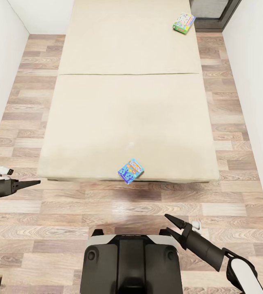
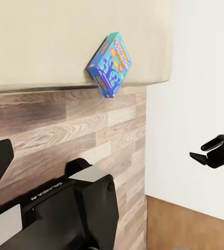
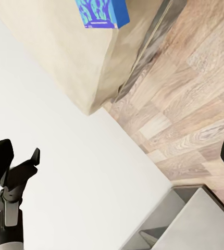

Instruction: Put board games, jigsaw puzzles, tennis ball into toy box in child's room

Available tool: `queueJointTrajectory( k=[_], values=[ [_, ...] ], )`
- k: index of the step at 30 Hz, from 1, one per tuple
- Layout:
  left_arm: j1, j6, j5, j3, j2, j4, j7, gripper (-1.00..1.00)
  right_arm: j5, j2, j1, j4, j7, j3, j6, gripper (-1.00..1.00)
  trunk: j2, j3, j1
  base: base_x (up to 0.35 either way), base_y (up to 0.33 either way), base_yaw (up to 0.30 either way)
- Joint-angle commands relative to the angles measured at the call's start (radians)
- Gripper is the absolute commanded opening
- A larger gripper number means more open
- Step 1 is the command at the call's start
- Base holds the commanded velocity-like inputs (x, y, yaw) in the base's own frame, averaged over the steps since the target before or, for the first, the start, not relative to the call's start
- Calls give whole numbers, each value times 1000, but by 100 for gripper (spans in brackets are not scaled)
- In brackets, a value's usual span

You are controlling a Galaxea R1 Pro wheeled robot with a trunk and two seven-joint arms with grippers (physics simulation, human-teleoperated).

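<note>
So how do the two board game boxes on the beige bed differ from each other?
The blue board game box lies at the near edge of the bed, one corner overhanging the wood floor; the pale green board game box lies near the far right corner, fully on the mattress. The blue one is mainly bright blue with orange print; the green one is paler and multicoloured. Both are thin, flat and lie at an angle.

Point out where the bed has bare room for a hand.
The bed is bare between the blue board game overhanging its near edge and the green board game at its far right corner. Nothing is crowded.
</note>
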Motion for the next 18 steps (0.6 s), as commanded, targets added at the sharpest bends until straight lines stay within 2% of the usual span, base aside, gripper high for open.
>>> queueJointTrajectory(
  k=[1,18],
  values=[
    [0,11,0,0,0,0,-4,100,6,0,0,0,6,-1,0,100,-1,-1,0,-141,61,0],
    [0,10,0,0,0,0,-4,100,7,0,0,0,6,2,-11,100,-1,-1,0,-24,11,0]
  ],
)
